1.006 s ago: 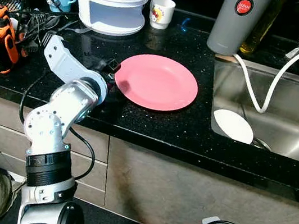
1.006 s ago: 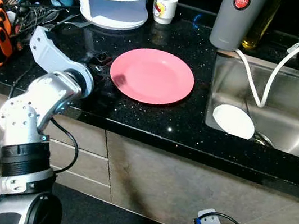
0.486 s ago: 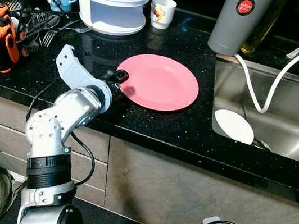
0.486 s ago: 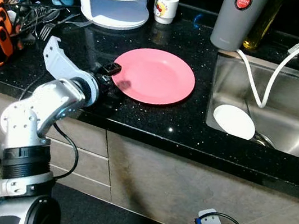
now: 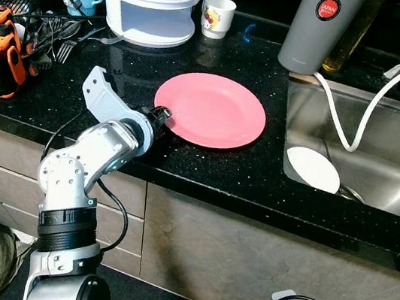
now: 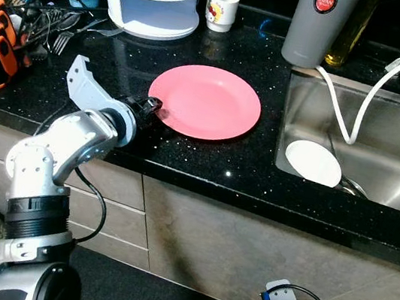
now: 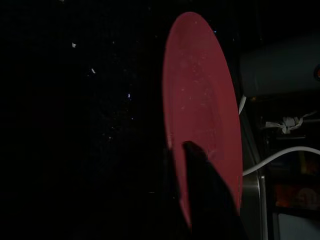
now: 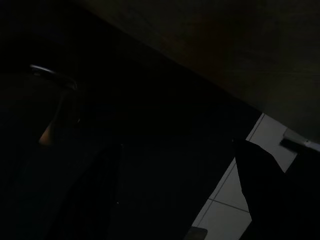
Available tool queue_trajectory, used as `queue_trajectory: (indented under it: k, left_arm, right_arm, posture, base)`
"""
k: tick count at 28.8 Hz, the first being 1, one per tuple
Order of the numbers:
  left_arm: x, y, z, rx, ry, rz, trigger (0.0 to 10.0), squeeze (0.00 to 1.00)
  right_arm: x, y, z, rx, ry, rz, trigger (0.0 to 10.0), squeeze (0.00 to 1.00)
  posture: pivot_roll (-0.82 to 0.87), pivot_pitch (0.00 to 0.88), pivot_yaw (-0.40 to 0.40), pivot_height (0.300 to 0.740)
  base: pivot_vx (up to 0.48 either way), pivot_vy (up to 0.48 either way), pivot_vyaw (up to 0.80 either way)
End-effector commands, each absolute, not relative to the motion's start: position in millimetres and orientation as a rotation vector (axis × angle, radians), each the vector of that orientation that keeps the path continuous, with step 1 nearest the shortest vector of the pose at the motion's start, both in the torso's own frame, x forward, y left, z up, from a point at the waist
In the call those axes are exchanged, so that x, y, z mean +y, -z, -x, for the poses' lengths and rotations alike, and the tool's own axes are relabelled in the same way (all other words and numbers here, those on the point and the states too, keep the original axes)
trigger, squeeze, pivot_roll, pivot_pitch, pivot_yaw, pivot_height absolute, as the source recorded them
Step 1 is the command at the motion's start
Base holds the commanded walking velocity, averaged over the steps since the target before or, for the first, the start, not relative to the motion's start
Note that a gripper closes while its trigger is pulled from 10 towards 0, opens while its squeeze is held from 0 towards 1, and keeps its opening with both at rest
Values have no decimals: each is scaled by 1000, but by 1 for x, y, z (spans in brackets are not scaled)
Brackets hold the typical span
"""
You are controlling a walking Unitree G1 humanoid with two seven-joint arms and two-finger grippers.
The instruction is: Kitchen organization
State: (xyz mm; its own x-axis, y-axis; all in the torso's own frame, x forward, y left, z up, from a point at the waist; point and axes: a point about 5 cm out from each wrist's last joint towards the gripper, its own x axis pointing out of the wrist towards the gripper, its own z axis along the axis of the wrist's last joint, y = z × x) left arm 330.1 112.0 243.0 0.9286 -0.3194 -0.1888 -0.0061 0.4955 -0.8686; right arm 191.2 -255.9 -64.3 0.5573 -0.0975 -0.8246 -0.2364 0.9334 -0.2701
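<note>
Left wrist view: left gripper (image 7: 187, 165) at the near-left rim of the pink plate (image 7: 200, 105), one black finger (image 7: 202, 185) lying over the rim; can't tell if it pinches the rim or how wide it's spread. Plate lies flat on the black counter (image 5: 205, 166), just left of the sink (image 5: 383, 148). White dish (image 5: 311, 168) sits in the sink. Right gripper (image 8: 260, 180) hangs low, dark, fingers spread apart, holding nothing.

Left gripper (image 5: 163, 114) jaws at the pink plate (image 5: 210, 110) rim, spread lost in darkness.
</note>
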Motion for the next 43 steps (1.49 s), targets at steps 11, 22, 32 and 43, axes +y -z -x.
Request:
queue_trajectory:
  k: [11, 22, 32, 43]
  left_arm:
    - [118, -241, -332, 310, 179, 1052, 0, 0]
    - [119, -299, -328, -32, 394, 1070, 0, 0]
    - [107, -316, -319, -153, 597, 1070, 0, 0]
    - [87, -323, -317, -163, 720, 904, 10000, 0]
  right_arm:
    - [-257, 66, -187, 991, -85, 369, 10000, 0]
    - [-257, 66, -187, 990, -84, 364, 10000, 0]
    - [-257, 67, -186, 1005, -73, 372, 10000, 0]
    - [-257, 68, -185, 1019, -58, 367, 10000, 0]
  posture:
    - [-2, 133, -4, 740]
    - [-2, 133, 2, 740]
    - [0, 131, 5, 740]
    - [-2, 129, 8, 740]
  base:
    - [0, 0, 0]
    - [0, 0, 0]
    - [0, 0, -261]
    - [0, 0, -790]
